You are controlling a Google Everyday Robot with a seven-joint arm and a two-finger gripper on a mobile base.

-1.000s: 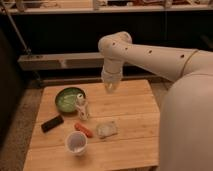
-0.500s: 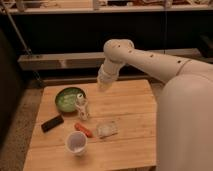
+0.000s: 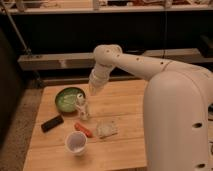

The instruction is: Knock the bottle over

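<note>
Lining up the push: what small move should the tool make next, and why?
Probably sweep the shut tool down-left into the bottle near its cap. The bottle stands upright beside the green bowl; the tool hovers above and right of it, apparently not touching.

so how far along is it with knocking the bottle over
Nothing is finished yet: the bottle stands upright on the table next to the green bowl. In hand: the gripper, fingers shut, hangs close above the bottle's cap, apparently not touching it. Left: the sideways push that tips the bottle onto the table.
</note>
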